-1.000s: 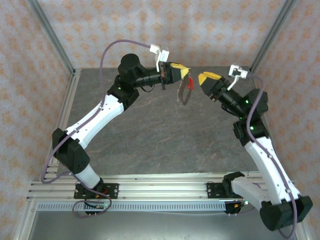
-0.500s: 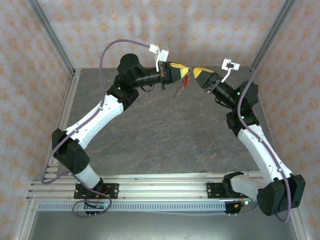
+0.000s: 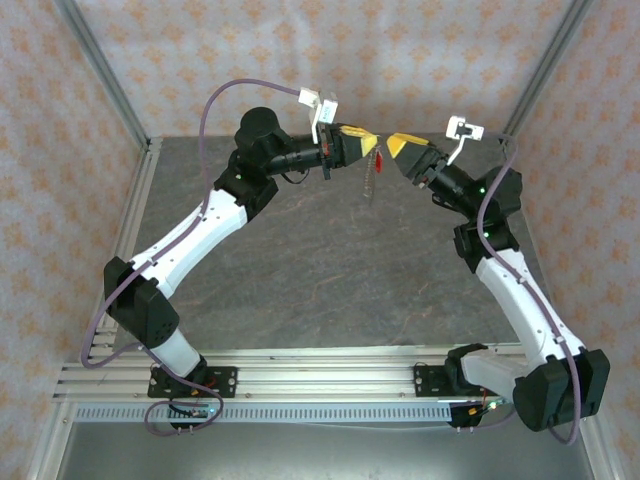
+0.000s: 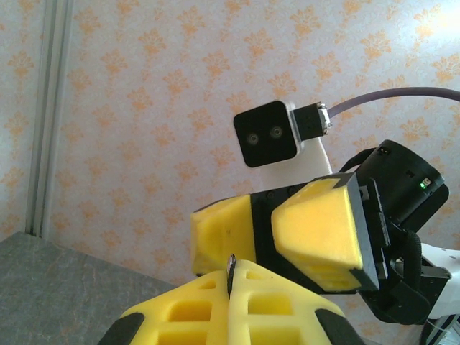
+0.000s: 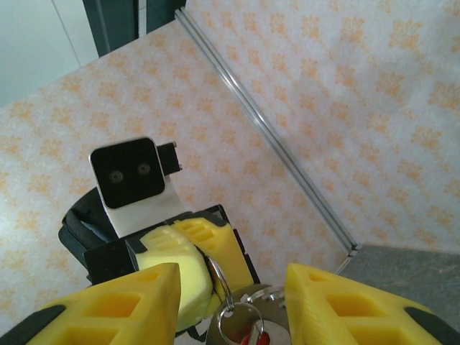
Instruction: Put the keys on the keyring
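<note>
Keyring (image 3: pixel 371 178) is pinched at its top end by left gripper (image 3: pixel 368 143), which is clenched on it; chain hangs limp, long axis straight down from the left gripper tips, bottom end well above table (image 3: pixel 300 270); red key (image 3: pixel 381 160) sits just below the left gripper tips, against the chain on the side facing right gripper (image 3: pixel 398 148); can't tell if it's threaded on or just lying against the beads; right gripper is released, jaws part open, nothing between the pads; it faces the left gripper nose to nose, tips near but apart, so it's the arm placed to take the key; right wrist view has the left gripper dead ahead between the 2 open pads, with keyring loop (image 5: pixel 220 284) and key (image 5: pixel 253 335) dropping from its tip toward the bottom edge, so the target lies right at the left gripper tips; left wrist view agrees: a thin metal sliver (image 4: pixel 231 267) nipped in the left gripper seam, right gripper's fingers (image 4: pixel 316 230) straight ahead and a bit above; my read: next move turns on the small gap between the tips; right gripper has to move nearly straight in and close at the left gripper tips; advancing too far likely bumps foam on foam; room is free below and to both sides of the left gripper; back wall (image 3: pixel 400 60) is well apart behind it.
</note>
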`<state>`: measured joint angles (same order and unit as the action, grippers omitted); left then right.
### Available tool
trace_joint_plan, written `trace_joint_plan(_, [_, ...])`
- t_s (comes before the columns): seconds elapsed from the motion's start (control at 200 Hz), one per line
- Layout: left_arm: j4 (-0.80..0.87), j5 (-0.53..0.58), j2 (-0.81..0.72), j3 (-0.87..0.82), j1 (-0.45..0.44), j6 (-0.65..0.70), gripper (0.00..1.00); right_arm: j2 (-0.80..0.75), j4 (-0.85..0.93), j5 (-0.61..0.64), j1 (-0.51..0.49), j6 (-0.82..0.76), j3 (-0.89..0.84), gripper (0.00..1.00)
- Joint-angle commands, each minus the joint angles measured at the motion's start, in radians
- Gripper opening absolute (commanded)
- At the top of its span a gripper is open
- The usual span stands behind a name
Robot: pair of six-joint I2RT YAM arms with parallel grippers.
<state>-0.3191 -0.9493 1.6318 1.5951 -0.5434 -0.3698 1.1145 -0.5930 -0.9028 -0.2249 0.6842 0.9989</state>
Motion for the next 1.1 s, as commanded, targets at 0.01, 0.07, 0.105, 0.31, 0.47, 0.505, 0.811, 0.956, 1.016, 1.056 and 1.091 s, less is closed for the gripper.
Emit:
trace_joint_plan(0.01, [-0.054,-0.002,-0.034,0.011,-0.002,-0.008,0.00,0.010,-0.067,-0.045,-0.012,0.004,0.037,0.41])
trace_joint_plan(0.07, [-0.050,-0.003,-0.031,0.014,-0.003,-0.009,0.00,0.014,-0.068,-0.048,-0.017,0.003,0.038,0.41])
trace_joint_plan(0.105, [-0.049,-0.006,-0.031,0.016,-0.003,-0.009,0.00,0.015,-0.068,-0.050,-0.020,0.002,0.038,0.41])
trace_joint_plan(0.31, [-0.044,-0.011,-0.027,0.019,-0.003,-0.009,0.00,0.020,-0.061,-0.053,-0.030,-0.008,0.046,0.36])
trace_joint_plan(0.47, [-0.043,-0.015,-0.024,0.020,-0.004,-0.009,0.00,0.025,-0.056,-0.053,-0.036,-0.014,0.055,0.26])
trace_joint_plan(0.505, [-0.043,-0.016,-0.024,0.020,-0.004,-0.009,0.00,0.027,-0.054,-0.052,-0.037,-0.015,0.057,0.24])
trace_joint_plan(0.811, [-0.042,-0.020,-0.021,0.025,-0.004,-0.009,0.00,0.035,-0.040,-0.064,-0.043,-0.026,0.070,0.00])
trace_joint_plan(0.956, [0.011,-0.009,-0.024,0.037,-0.002,0.015,0.00,0.021,0.069,-0.062,-0.042,-0.108,0.096,0.00])
trace_joint_plan(1.016, [0.058,-0.007,-0.028,0.050,0.001,0.044,0.00,0.018,0.148,-0.071,-0.039,-0.163,0.125,0.00])
trace_joint_plan(1.056, [0.080,-0.003,-0.031,0.054,0.007,0.056,0.00,0.018,0.209,-0.075,-0.036,-0.200,0.150,0.00])
trace_joint_plan(1.091, [0.088,-0.002,-0.035,0.056,0.015,0.061,0.04,0.017,0.258,-0.081,-0.033,-0.232,0.171,0.00])
